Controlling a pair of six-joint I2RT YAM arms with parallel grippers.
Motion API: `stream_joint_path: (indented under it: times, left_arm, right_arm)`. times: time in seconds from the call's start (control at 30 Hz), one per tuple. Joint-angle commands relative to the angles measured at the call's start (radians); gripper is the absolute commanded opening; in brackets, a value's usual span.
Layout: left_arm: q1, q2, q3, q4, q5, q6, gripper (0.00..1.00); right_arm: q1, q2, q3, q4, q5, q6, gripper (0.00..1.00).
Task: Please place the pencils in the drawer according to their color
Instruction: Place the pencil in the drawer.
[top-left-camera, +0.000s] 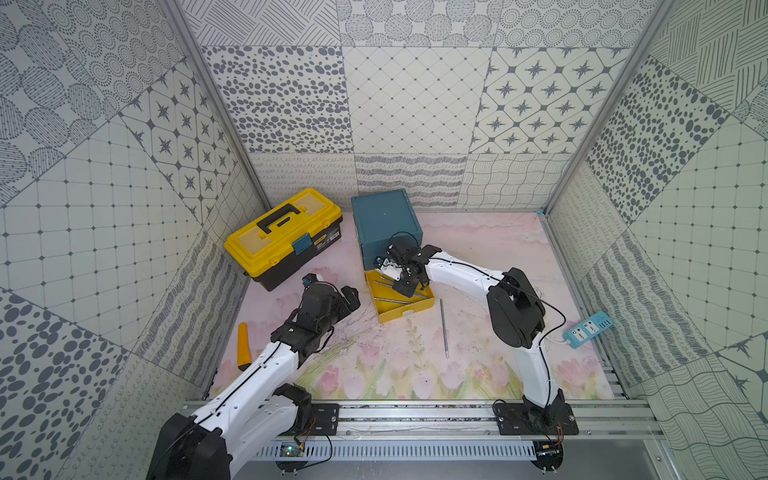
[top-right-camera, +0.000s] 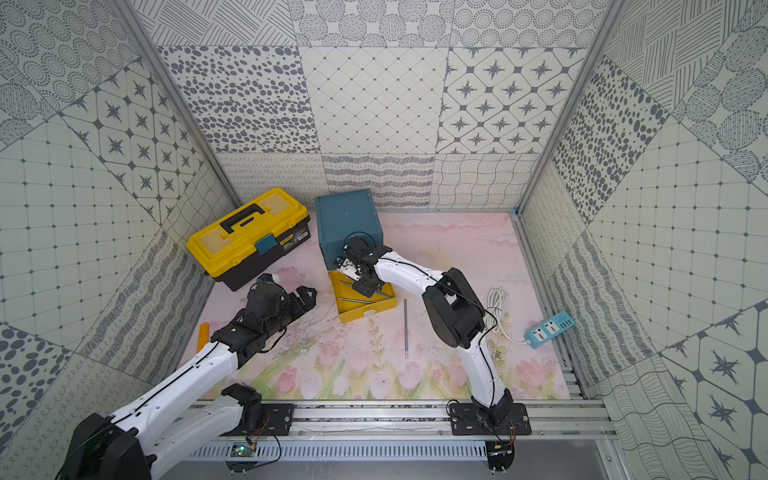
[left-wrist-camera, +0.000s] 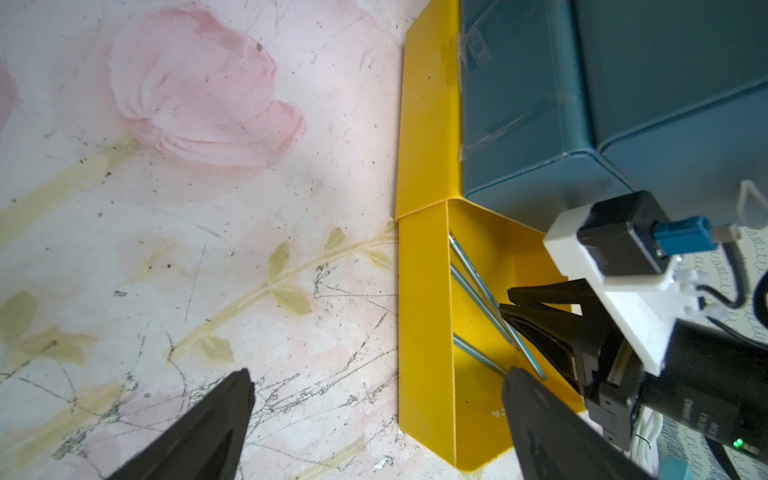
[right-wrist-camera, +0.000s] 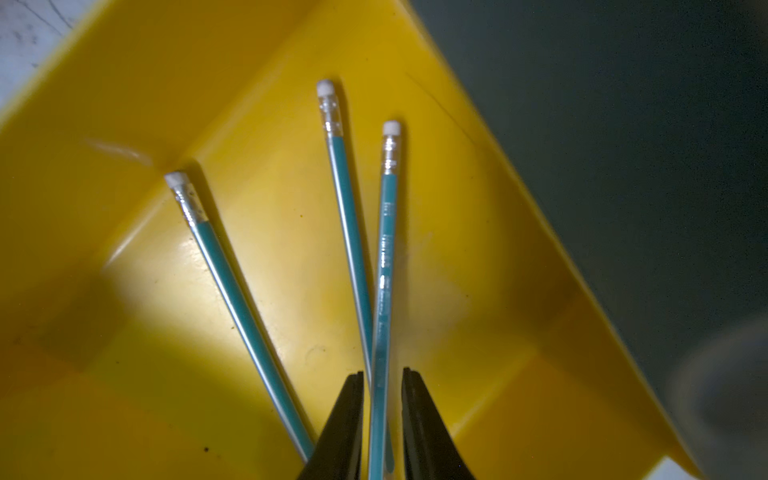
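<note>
Black tips of the right gripper stand narrowly parted around a teal-and-silver pencil in the yellow plastic drawer.

A thin gap shows on each side of that pencil, so the tips straddle it without pinching it. A second teal pencil and a third teal pencil, each with a white eraser, lie fanned beside it on the drawer floor. This drawer is the lowest one, pulled out of the teal-blue cube cabinet. The left gripper hangs spread wide near the drawer's side, holding nothing. In both top views a lone grey pencil lies on the pink tulip-printed mat, just beside the drawer, towards the right arm. A yellow-lidded black toolbox stands near the cabinet and a light-blue power strip lies by the wall. Grey-and-white patterned panels enclose the cell.
</note>
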Motion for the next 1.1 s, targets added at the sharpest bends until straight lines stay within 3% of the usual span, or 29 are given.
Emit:
stream_joint_path:
  times: [0.0,0.67,1.07]
  left_arm:
    - [0.007,-0.003,0.001,0.003,-0.008,0.005,0.99]
    - [0.009,-0.043,-0.003,-0.017,-0.034,-0.004,0.99]
    - [0.012,-0.043,0.006,-0.029,-0.040,0.015,0.99]
  right_arm:
    - [-0.006,-0.011,0.026,0.003,-0.009,0.022,0.25]
    - [-0.003,-0.202,-0.028,0.012,-0.016,0.149,0.29]
    - [-0.003,-0.402,-0.202,-0.054,0.095,0.488,0.29]
